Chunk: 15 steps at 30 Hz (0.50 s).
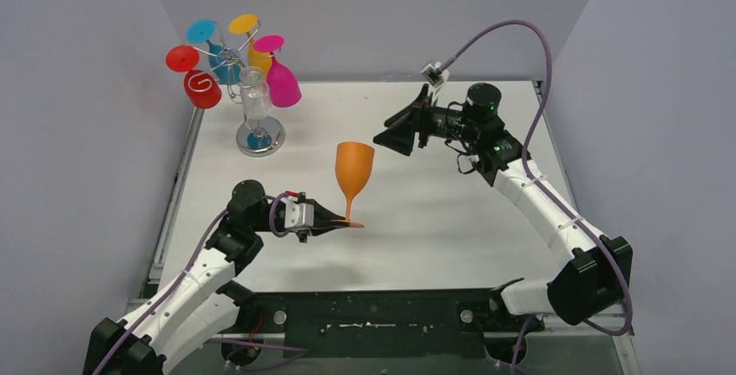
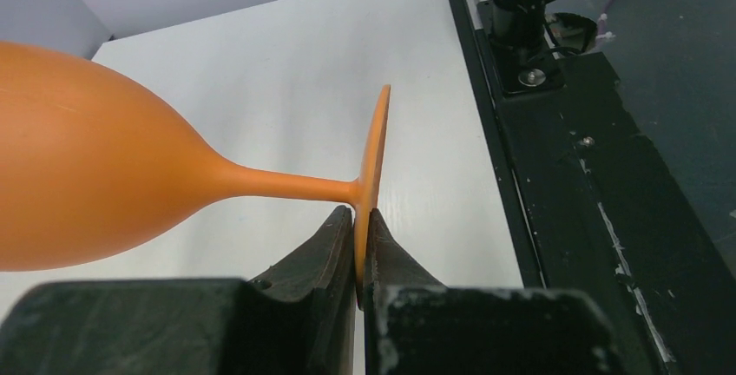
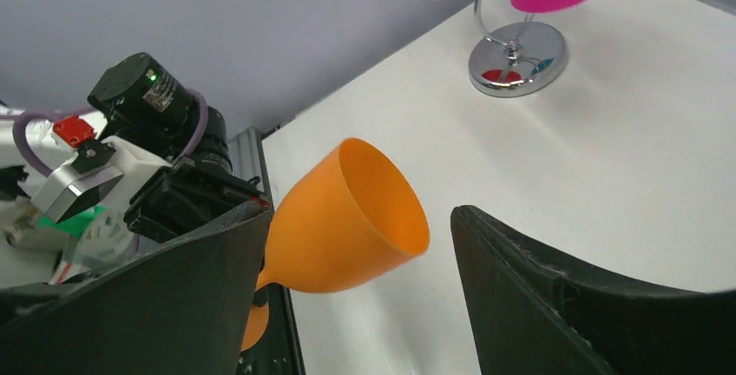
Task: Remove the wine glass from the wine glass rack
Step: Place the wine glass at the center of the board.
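Left claw [image 1: 340, 219] clenched on the foot of the orange wine glass [image 1: 355, 167]. Glass on its side, off the rack, mid worktop [image 1: 451, 219] toward the near edge. Right claw [image 1: 392, 136] released, jaws wide, nothing in it, apart from the glass. Wine glass rack [image 1: 271, 142] at far left corner, coloured glasses [image 1: 283, 84] hanging on it.

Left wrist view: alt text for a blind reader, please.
The left gripper pinches the round foot of an orange wine glass by its edge. Its bowl fills the frame's left, over a white table with a black rail on the right.
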Each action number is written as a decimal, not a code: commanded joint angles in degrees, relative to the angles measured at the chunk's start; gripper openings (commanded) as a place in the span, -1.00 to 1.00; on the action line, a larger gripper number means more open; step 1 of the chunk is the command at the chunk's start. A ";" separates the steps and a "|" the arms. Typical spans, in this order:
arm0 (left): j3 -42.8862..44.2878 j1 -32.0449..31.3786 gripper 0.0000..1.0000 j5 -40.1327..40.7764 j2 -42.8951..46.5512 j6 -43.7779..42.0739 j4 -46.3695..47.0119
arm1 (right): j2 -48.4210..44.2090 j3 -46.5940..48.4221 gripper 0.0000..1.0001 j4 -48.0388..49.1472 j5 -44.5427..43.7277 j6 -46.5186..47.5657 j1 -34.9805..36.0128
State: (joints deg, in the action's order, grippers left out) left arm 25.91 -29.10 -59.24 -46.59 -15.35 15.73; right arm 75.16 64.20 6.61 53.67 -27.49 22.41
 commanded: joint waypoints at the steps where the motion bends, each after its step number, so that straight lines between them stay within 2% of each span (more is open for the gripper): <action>1: -0.82 0.11 -1.00 -6.61 -0.73 -1.08 6.28 | 4.01 11.53 0.56 -13.09 6.27 11.71 4.52; 4: -0.73 0.08 -1.00 -8.73 -1.11 -1.55 6.30 | 7.08 17.23 0.53 -21.89 5.76 17.94 7.02; 7: -0.83 -0.05 -1.00 -9.46 -0.59 -1.74 6.19 | 9.82 20.28 0.47 -26.15 5.76 18.80 7.51; 10: -1.05 -0.10 -1.00 -9.04 0.40 -2.02 6.08 | 12.13 22.02 0.32 -30.76 6.67 18.33 7.68; 15: -0.23 -0.16 -1.00 -9.56 -0.61 -3.09 5.14 | 13.53 24.23 0.23 -33.45 14.23 18.49 8.00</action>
State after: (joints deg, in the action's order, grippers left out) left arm 24.69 -29.10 -65.60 -46.94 -16.01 19.64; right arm 88.64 84.99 -22.92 61.19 -10.85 30.24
